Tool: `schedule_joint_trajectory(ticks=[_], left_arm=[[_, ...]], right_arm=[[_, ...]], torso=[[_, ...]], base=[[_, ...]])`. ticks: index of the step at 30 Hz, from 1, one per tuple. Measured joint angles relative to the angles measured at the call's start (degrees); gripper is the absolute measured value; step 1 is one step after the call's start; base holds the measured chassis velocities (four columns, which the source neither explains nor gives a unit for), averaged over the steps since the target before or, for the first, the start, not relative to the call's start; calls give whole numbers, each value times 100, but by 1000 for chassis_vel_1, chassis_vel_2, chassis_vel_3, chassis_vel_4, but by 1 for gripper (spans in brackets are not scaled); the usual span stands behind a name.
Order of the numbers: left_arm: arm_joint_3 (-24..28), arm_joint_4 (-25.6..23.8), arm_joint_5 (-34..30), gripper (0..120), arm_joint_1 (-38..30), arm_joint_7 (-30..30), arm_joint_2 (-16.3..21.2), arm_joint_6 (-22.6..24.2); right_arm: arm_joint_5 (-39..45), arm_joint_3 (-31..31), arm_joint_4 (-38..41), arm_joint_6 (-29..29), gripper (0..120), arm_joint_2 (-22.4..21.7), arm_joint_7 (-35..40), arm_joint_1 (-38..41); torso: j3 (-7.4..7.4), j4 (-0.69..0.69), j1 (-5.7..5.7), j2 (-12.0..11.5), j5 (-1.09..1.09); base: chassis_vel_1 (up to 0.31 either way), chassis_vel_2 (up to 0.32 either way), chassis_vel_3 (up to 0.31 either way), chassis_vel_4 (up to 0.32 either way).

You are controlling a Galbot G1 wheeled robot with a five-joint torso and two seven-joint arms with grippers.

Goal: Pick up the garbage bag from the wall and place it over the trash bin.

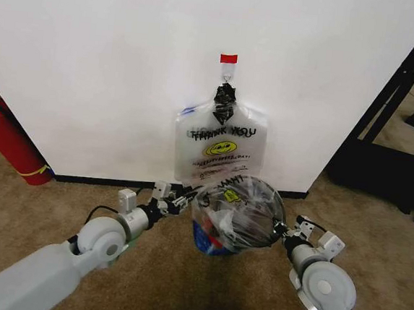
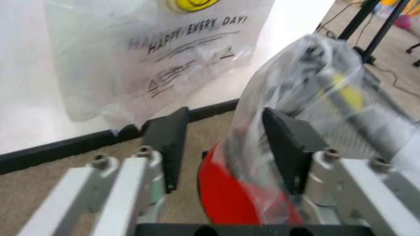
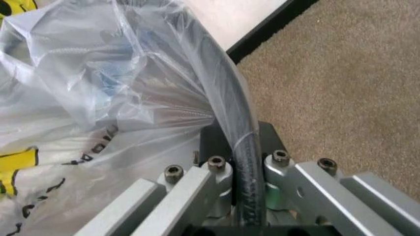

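Fingers of the right gripper (image 3: 239, 184) are clamped tight on the black rim of the trash bin (image 1: 238, 234), pinching the garbage bag (image 1: 237, 208) film against it. Across the bin, the left gripper (image 2: 226, 142) has its fingers spread apart, plastic brushing one pad. Bag's draped over the bin on the carpet, just before the wall (image 1: 114, 60), below the hanging bag bundle (image 1: 221, 145).

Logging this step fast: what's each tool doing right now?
Left tool: open, jaws apart beside the garbage bag.
Right tool: shut on the bag-covered rim of the trash bin.
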Motion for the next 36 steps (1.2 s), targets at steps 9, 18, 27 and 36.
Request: schedule_joint_trajectory(ticks=[9, 18, 27, 36], left_arm=[[-231, -592, 33, 88, 18, -878, -25, 24], [1027, -1379, -18, 72, -951, -2058, -54, 888], [3025, -1052, -535, 38, -2945, -2930, -615, 2014], [4011, -644, -971, 3, -4050, -3372, -1123, 2369]], right_arm=[[-279, -44, -2, 31, 0, 17, -14, -12], [-637, -97, 45, 110, 0, 70, -33, -73], [-841, -61, 127, 146, 0, 79, -26, -138], [-936, 5, 118, 163, 0, 78, -39, -181]], torso=[[0, 0, 0, 0, 0], [0, 1, 0, 0, 1], [0, -1, 0, 0, 2], [0, 2, 0, 0, 2]], base=[[0, 0, 0, 0], [0, 0, 0, 0], [0, 0, 0, 0], [0, 0, 0, 0]])
